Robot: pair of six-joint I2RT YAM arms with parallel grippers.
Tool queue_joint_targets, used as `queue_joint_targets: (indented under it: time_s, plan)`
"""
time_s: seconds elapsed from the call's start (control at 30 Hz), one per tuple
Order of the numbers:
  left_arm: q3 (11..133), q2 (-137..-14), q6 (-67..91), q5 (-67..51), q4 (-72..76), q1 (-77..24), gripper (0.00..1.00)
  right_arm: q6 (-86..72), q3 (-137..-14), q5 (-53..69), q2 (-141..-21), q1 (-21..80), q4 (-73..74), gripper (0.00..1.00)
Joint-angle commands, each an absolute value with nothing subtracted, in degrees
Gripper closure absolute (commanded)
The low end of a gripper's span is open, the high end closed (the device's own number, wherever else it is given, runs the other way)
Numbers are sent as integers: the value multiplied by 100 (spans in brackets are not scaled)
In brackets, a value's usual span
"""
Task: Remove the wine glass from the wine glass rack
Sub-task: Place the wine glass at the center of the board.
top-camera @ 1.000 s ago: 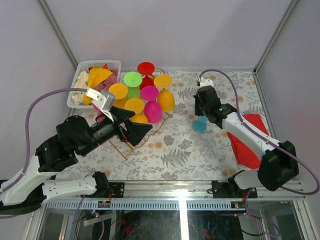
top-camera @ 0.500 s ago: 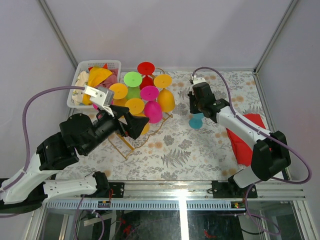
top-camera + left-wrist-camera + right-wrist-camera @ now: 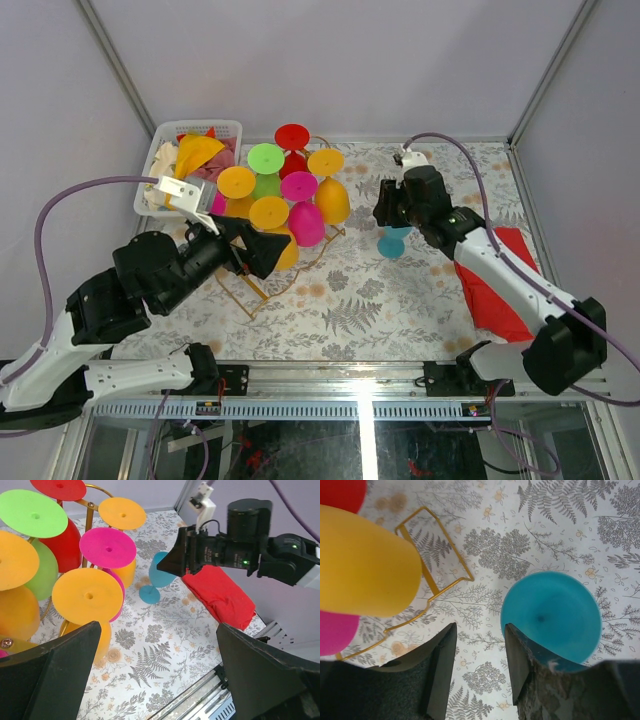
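1. The teal wine glass [image 3: 392,243] stood bowl-up on the fern-print worktop [image 3: 340,310]. It was off the gold wine glass rack [image 3: 250,296] and well to the rack's right, near the red cloth [image 3: 492,282] by the right edge.
2. The right gripper [image 3: 479,630] hung just above the glass, its jaws partly parted with nothing between them. In the right wrist view the bowl lay just beside 1 finger; whether they touched could not be told.
3. The left gripper [image 3: 157,630] gaped fully wide and empty at the rack's near end, facing the hanging glasses [image 3: 299,186], which were orange, pink, green and red, feet up.
4. The step in hand looked like the set-down of this 1 glass, nearly finished.
5. The next move probably called for the right arm to stay down by the rim and grip the glass again, without nudging the light, top-heavy glass over.
6. After that, the left gripper seemed placed to close on another glass and slide it out along the slanted rails.
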State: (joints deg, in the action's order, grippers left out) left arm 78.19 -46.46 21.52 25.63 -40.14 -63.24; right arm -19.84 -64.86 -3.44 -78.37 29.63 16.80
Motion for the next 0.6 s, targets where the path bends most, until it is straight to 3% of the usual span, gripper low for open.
queue_joint_targets:
  time_s: [0.0, 0.07, 0.13, 0.2, 0.27, 0.37, 0.5, 0.57]
  plan:
    - [7689, -4457, 2617, 2692, -3965, -6333, 0, -2311, -6189, -129, -7203, 2998, 1304, 48]
    - [7602, -4349, 2807, 2698, -3986, -6329, 0, -2551, -6044, -145, -6964, 3001, 1263, 42]
    - [7473, -4202, 3032, 2740, -4007, -6327, 0, -2864, -5922, -248, -6725, 2997, 1310, 23]
    - [7322, -4051, 3208, 2766, -3987, -6330, 0, -3016, -5805, -299, -6503, 3002, 1230, 17]
    - [7168, -3897, 3307, 2786, -3934, -6317, 0, -3243, -5714, -287, -6271, 2997, 1118, 2]
    - [7009, -3735, 3404, 2897, -3896, -6322, 0, -3648, -5517, -18, -5868, 2998, 907, 1]
    - [6780, -3563, 3373, 3108, -3664, -6325, 0, -4181, -4741, 1510, -5473, 2999, -600, 0]
    - [6577, -3470, 3378, 3236, -3450, -6321, 0, -4815, -4418, 2087, -5454, 2997, -1340, 7]
